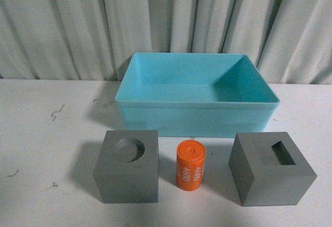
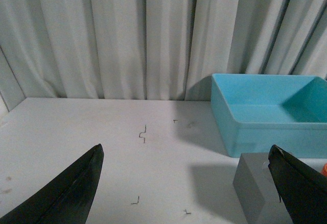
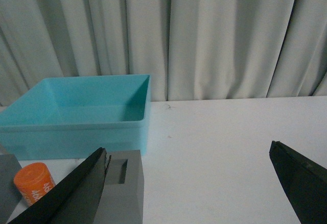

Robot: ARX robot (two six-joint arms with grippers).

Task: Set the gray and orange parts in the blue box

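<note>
Left hand [image 2: 186, 150] and right hand [image 3: 188, 148] both gape wide, holding nothing. On the surface [image 1: 41, 149], the orange cylinder [image 1: 190, 166] stands between the round-recess cube [image 1: 127, 172] and the rectangular-recess cube [image 1: 270, 170]. A finger reaching for either cube could topple it. Beyond them, the blue box [image 1: 197, 118] sits empty.

Cubes [image 1: 126, 166], orange cylinder [image 1: 190, 166] — before blue box [image 1: 197, 121]
</note>
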